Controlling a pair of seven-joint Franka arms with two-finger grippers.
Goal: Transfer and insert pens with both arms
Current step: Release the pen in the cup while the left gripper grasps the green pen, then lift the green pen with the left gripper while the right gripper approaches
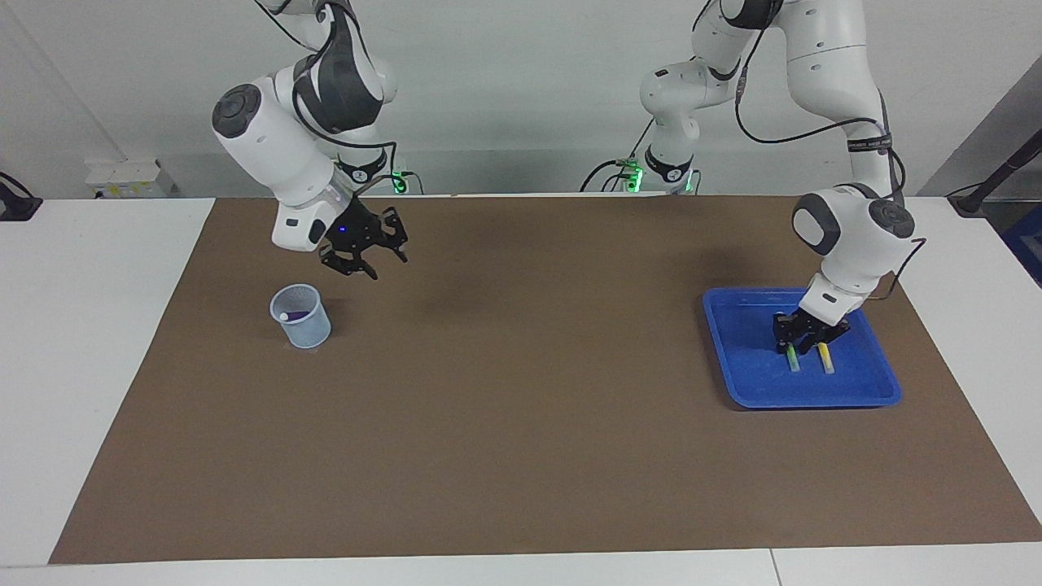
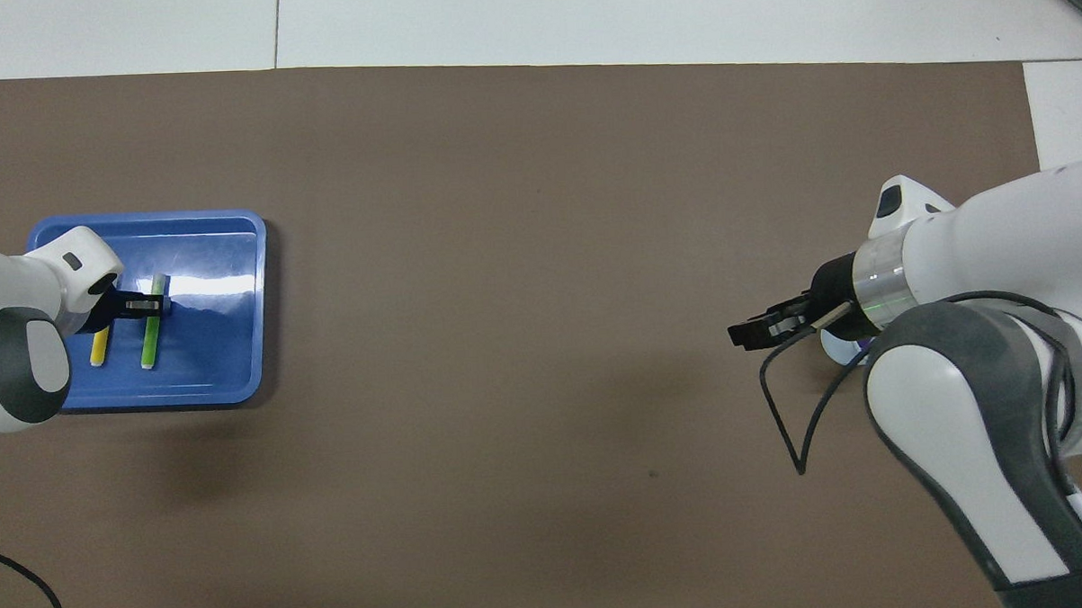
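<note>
We've got a plain pale grey wall [image 1: 505,81], a white table [image 1: 98,325] under a big brown mat [image 1: 521,456], all pretty evenly lit.

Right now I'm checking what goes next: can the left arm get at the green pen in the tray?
Probably yes: the left gripper is already down in the blue tray at the green pen, with only the yellow pen lying beside it.
</note>
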